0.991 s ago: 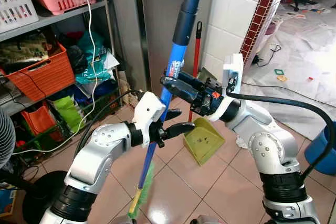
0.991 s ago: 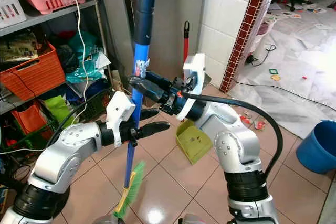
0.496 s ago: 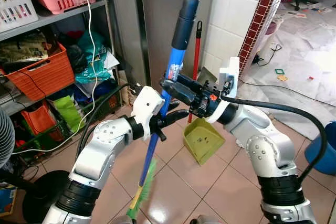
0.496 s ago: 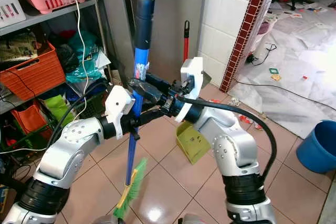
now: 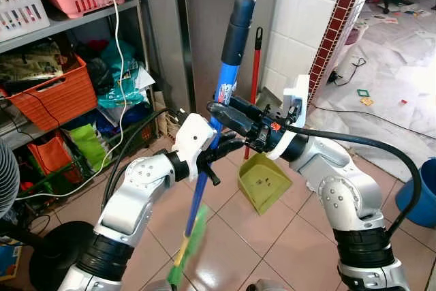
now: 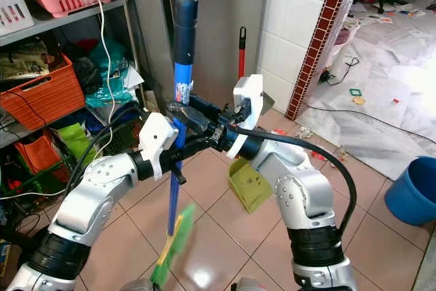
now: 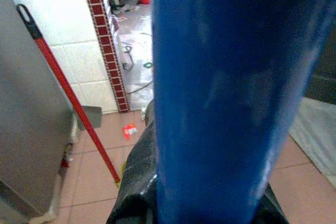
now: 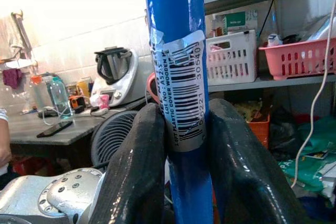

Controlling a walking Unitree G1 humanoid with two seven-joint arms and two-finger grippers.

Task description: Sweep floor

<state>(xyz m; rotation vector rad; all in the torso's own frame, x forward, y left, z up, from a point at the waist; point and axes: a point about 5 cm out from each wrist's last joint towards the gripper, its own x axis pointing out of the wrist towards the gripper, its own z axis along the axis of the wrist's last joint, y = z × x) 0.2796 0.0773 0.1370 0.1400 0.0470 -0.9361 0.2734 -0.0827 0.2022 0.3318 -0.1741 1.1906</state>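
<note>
Gripping the blue broom handle (image 5: 219,110), both the right end effector (image 5: 219,110) and left end effector (image 5: 219,149) are clenched (green bristles (image 5: 189,243) blurred); uneven arm motion risks twisting it loose.

Head stereo looks down; wrist cams close on broom (image 5: 219,110).

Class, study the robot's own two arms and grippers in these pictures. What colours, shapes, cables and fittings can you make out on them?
Both arms are silver, built of rounded jointed shells with small bolt heads, above black ribbed bases. A white block-shaped housing sits at each wrist. The left gripper and right gripper each have two long glossy black fingers. Thick black cables loop from each wrist; small red and blue fittings show by the right wrist.
</note>
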